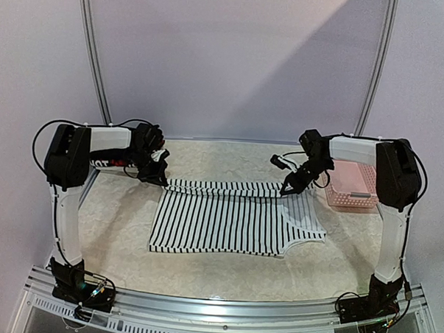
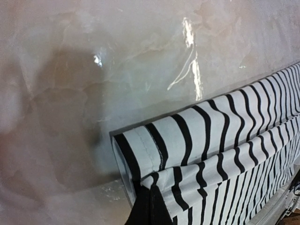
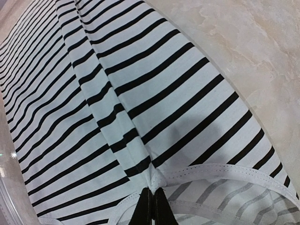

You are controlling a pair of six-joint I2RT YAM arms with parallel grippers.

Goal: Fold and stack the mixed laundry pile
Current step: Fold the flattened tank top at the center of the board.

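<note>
We held both arms reached inward, left gripper (image 1: 162, 180) and right gripper (image 1: 287, 190) each clamped on the far edge of the striped tank top (image 1: 219, 225); the pink basket (image 1: 351, 188) stood just beside the right gripper.

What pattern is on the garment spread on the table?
Black-and-white stripes; the tank top shows it best in the right wrist view.

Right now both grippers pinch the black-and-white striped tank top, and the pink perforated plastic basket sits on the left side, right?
No: the pink perforated plastic basket sits on the right side, per the top external view. The left gripper and right gripper do pinch the black-and-white striped tank top.
</note>
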